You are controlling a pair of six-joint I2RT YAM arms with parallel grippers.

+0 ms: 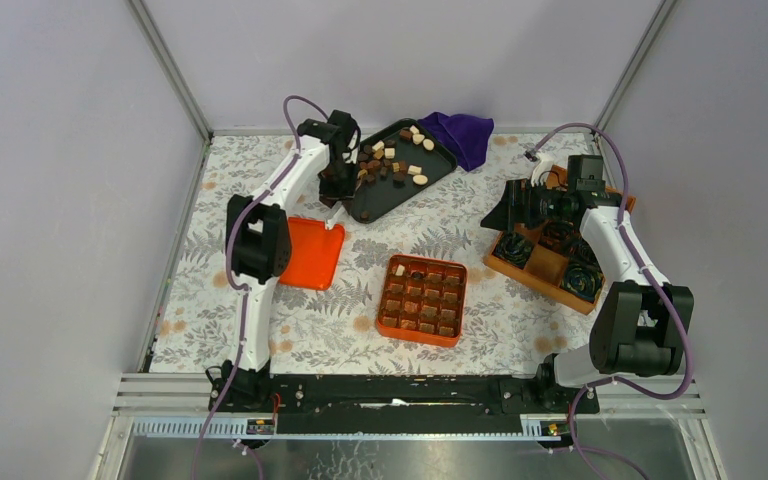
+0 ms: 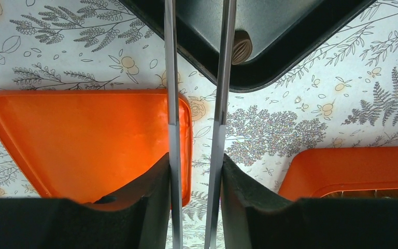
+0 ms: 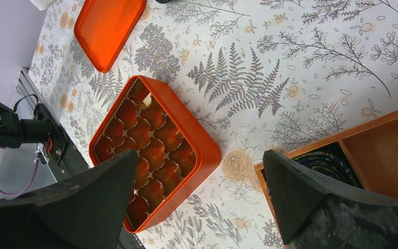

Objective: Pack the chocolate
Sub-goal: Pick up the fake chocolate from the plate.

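Many chocolate pieces (image 1: 392, 158) lay on the black tray (image 1: 378, 200) — some in the orange box (image 1: 430, 262). My right gripper (image 3: 197, 155) gaped empty; whether my left gripper (image 2: 198, 62) held one, I could not tell.

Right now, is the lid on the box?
No, the lid lies on the table, apart from the box on its left, and the box's compartments are open to view.
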